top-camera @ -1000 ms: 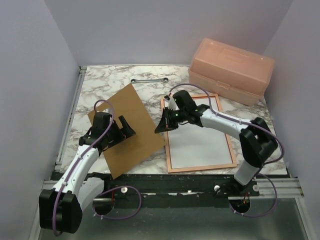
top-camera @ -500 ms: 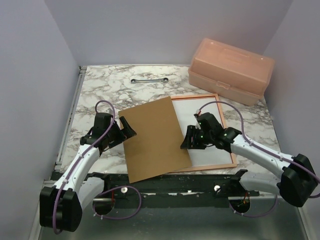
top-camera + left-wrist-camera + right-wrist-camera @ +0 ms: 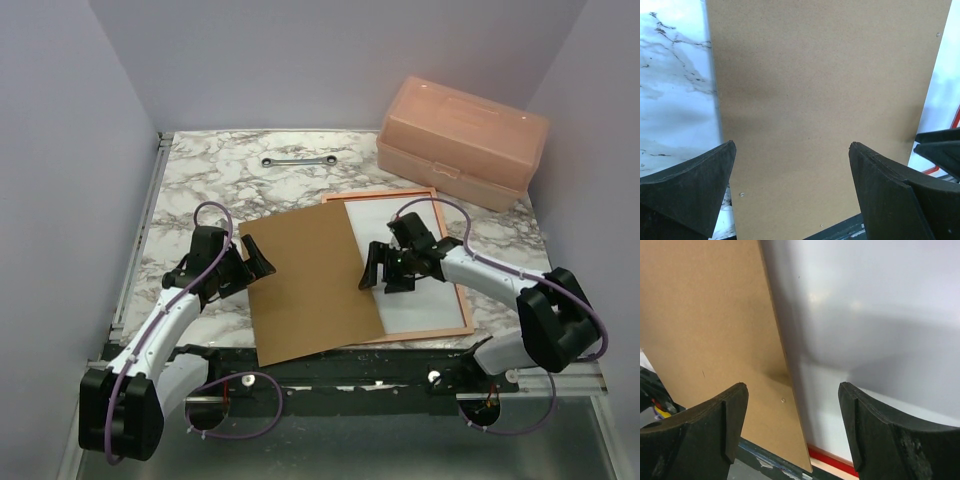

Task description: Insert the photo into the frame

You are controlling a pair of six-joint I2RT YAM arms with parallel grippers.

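Note:
The frame (image 3: 459,290) lies flat at the right with its pale wood-orange side up; its red edge (image 3: 840,462) shows in the right wrist view. A white sheet (image 3: 425,305) (image 3: 875,315) fills its opening, and I cannot tell whether this is the photo. A brown backing board (image 3: 310,285) (image 3: 825,100) (image 3: 705,315) lies flat, covering the frame's left part. My right gripper (image 3: 383,275) (image 3: 792,385) is open above the board's right edge, holding nothing. At the board's left edge my left gripper (image 3: 258,258) (image 3: 792,145) stands wide open.
A pink plastic box (image 3: 460,140) stands at the back right. A metal wrench (image 3: 298,160) lies on the marble table (image 3: 200,180) at the back. The board's near corner overhangs the black front rail (image 3: 350,365).
The board swung right, from being held up by its right edge over the marble to lying over the frame's left part. My right gripper went with it, then opened and let it go. The left arm hardly moved.

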